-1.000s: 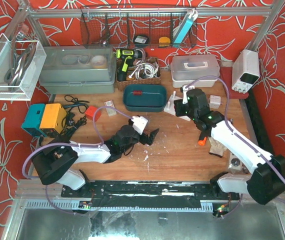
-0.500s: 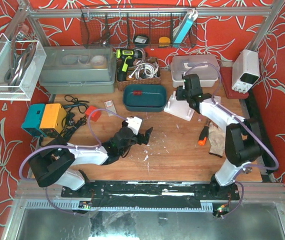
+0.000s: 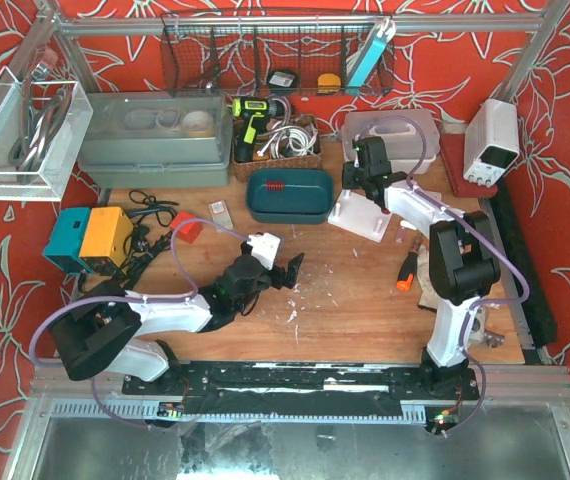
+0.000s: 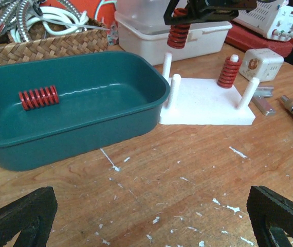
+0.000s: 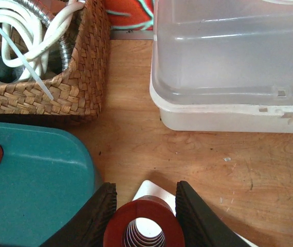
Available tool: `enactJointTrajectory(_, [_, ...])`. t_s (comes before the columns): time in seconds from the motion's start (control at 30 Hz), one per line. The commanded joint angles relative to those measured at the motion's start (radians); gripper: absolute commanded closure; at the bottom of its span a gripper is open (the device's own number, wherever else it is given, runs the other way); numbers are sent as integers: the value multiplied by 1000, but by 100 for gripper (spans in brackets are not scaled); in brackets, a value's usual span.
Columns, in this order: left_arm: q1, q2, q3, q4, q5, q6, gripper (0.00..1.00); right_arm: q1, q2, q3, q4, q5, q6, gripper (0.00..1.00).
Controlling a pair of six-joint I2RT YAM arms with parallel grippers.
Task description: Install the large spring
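Right wrist view looks straight down on the big spring (image 5: 144, 224), and my right pincer (image 5: 145, 206) is clenched on it, one finger on each side. It hangs in the air just over the back peg (image 4: 167, 63) of the white base (image 4: 203, 105), not on it yet. So the pick-up is done. What is left, I think, is to line the hole up with the peg, slide it down and let go. It stands upright, its long way going up and down, open end facing the base. A second spring (image 4: 229, 72) sits on a far peg, and a third spring (image 4: 38, 96) lies in the green tray (image 4: 85, 131). My left pincer (image 4: 146, 218) is wide open, holding nothing.
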Motion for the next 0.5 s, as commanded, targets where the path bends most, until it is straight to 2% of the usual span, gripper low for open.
enactJointTrajectory(0.0, [-2, -29, -9, 27, -19, -10, 0, -2, 25, 56, -14, 6, -4, 100])
enactJointTrajectory(0.47, [-4, -47, -23, 41, -17, -10, 0, -2, 106, 94, -25, 10, -6, 100])
